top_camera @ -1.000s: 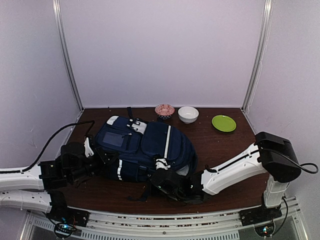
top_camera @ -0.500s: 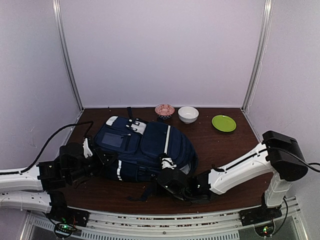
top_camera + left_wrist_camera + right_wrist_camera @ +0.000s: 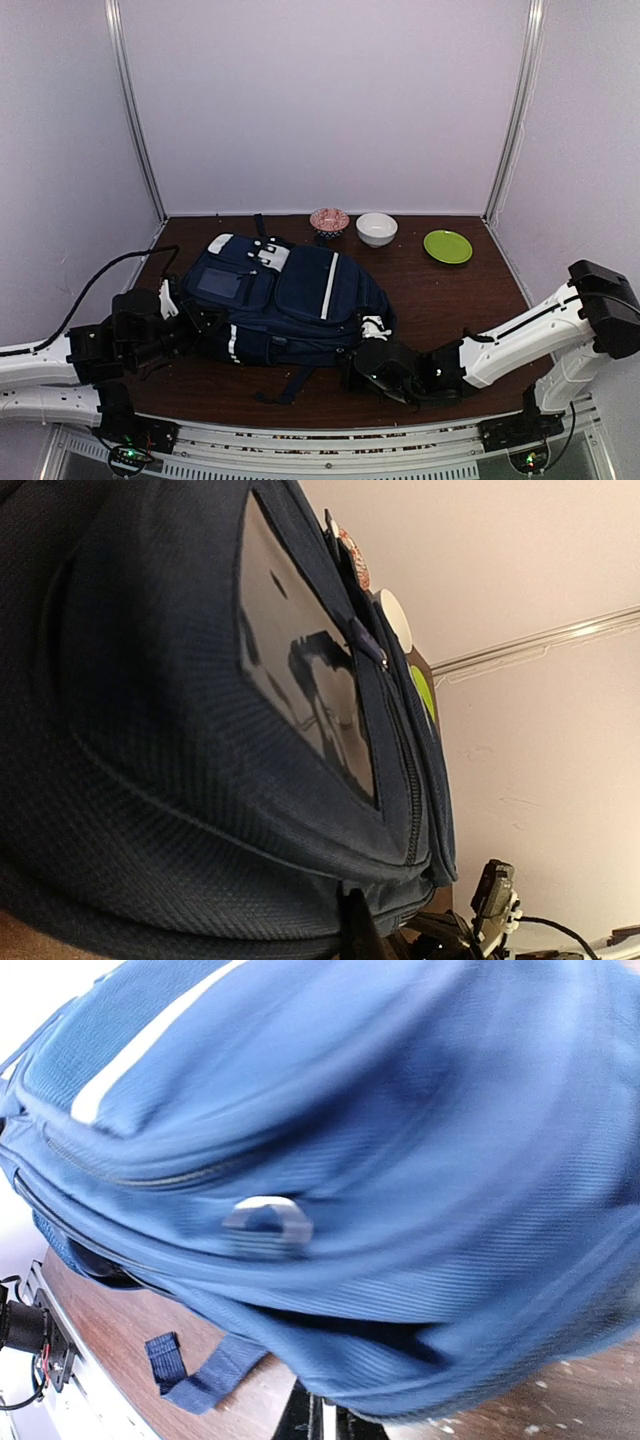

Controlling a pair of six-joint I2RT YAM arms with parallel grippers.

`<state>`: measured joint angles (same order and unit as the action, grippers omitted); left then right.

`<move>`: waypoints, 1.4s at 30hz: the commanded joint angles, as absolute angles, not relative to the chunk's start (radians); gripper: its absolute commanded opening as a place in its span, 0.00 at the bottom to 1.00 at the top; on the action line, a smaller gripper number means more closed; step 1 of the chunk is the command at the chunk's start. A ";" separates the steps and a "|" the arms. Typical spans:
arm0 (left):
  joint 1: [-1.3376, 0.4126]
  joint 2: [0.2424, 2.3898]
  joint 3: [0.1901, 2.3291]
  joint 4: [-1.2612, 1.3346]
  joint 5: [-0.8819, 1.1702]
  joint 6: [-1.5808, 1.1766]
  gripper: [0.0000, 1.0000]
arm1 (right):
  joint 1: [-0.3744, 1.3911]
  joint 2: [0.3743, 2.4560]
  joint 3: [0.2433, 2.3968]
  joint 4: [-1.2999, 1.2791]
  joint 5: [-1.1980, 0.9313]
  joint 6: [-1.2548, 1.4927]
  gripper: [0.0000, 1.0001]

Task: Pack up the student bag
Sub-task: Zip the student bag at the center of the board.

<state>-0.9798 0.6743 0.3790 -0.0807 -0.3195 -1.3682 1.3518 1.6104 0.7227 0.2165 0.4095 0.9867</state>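
The right gripper (image 3: pixel 322 1418) has its jaws together, tips tucked under the near right corner of the student bag (image 3: pixel 290 300); whether fabric is pinched cannot be told. The left gripper (image 3: pixel 203 320) is likewise closed, pressed against the bag's left end. The bag lies flat across the left and middle of the table (image 3: pixel 450 300), its white stripe (image 3: pixel 329 285) running front to back. The glossy panel (image 3: pixel 300 680) on the front pocket shows only reflections, and no print can be read there. The table is dark brown wood, boxed in by pale lilac walls (image 3: pixel 320 100) with metal posts (image 3: pixel 135 110) at the back corners. Along the back edge stand a pink patterned bowl (image 3: pixel 329 220), a white bowl (image 3: pixel 376 229) and a green plate (image 3: pixel 447 246). Since a second ago the right gripper has slid rightward along the bag's near edge, its arm swinging outward; the bowls and plate have stayed put.
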 commanded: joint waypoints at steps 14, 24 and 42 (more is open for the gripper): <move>-0.911 0.439 0.370 -0.264 -0.504 -1.321 0.00 | 1.228 1.385 0.558 0.003 0.537 1.041 0.00; -0.669 0.652 0.348 -0.065 -0.129 -1.138 0.00 | 1.223 1.323 0.542 -0.032 0.470 0.976 0.00; -0.354 1.131 0.461 0.160 0.117 -1.037 0.00 | 1.394 1.488 0.772 0.015 0.387 0.797 0.00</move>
<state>-0.4206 1.1294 0.4568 0.1200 0.1913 -1.0847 1.3720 1.4460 0.6983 -0.0330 0.4232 0.8837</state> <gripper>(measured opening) 0.064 0.020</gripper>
